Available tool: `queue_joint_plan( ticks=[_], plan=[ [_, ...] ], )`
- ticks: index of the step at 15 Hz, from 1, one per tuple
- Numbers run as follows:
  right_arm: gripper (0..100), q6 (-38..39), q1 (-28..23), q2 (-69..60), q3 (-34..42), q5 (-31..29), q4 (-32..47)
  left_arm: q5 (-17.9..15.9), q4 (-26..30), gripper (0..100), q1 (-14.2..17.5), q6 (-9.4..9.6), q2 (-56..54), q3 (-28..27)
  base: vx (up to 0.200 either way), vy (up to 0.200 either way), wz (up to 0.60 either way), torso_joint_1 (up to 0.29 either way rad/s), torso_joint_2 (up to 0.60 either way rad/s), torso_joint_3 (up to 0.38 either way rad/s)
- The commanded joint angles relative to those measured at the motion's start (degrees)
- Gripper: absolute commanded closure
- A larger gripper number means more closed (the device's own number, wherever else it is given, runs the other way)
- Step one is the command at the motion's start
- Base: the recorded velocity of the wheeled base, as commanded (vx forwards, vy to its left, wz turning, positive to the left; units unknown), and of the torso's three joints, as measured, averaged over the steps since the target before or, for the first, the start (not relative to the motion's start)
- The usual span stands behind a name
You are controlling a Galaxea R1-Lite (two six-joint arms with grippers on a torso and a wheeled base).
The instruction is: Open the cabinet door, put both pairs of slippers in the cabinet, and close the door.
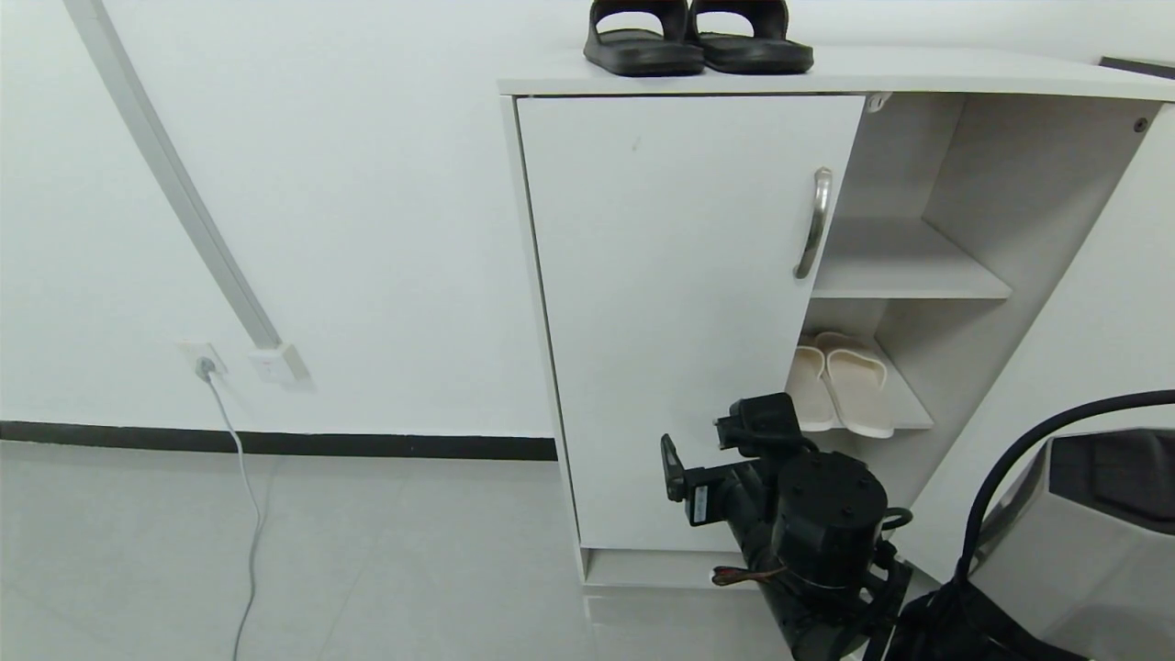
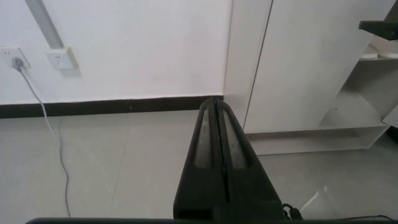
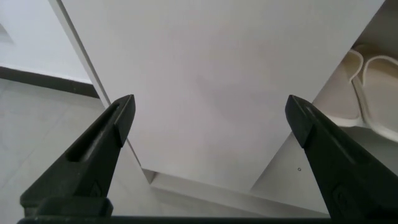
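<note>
White slippers [image 1: 840, 386] are shelved, centre right; black slippers [image 1: 698, 41], top, are yet to be stored, and the door [image 1: 1092, 367] is yet to be closed. Right gripper [image 3: 209, 106] is spread wide; left gripper [image 2: 216, 106] is pinched together, empty.

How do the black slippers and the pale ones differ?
The black slippers are dark; the cream slippers are pale. The black slippers sit on the cabinet top; the cream slippers lie inside, on the lower shelf. Both pairs sit side by side.
</note>
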Motion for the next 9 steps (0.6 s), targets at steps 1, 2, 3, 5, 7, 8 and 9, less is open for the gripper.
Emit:
queue_joint_plan(
  ticks=[1,2,3,5,7,8,9],
  plan=[
    [0,-0.2,0.0,0.1,-0.1,-0.1,0.0,0.0,0.1,100,0.0,-0.01,0.1,0.0,0.000,0.000,0.00,0.002,-0.06,-0.032],
    [0,-0.2,0.0,0.1,-0.1,-0.1,0.0,0.0,0.1,100,0.0,-0.01,0.1,0.0,0.000,0.000,0.00,-0.002,-0.21,-0.212],
    [0,-0.3,0.0,0.1,-0.1,-0.1,0.0,0.0,0.0,100,0.0,-0.01,0.1,0.0,0.000,0.000,0.00,0.002,-0.20,-0.315],
    [0,-0.6,0.0,0.2,-0.1,-0.1,0.0,0.0,0.0,100,0.0,-0.01,0.1,0.0,0.000,0.000,0.00,0.024,-0.24,-0.364],
    [0,-0.6,0.0,0.1,0.0,-0.1,0.0,0.0,0.0,100,0.0,-0.01,0.1,0.0,0.000,0.000,0.00,0.044,-0.56,-0.371],
    [0,-0.6,0.0,0.2,0.0,-0.1,0.1,0.0,0.1,100,0.0,-0.01,0.1,0.0,0.000,0.000,0.00,0.022,-0.49,-0.364],
    [0,-0.6,0.0,0.2,0.0,-0.1,0.1,0.0,0.1,100,0.0,-0.01,0.1,0.0,0.000,0.000,0.00,0.115,-0.48,-0.369]
  ],
)
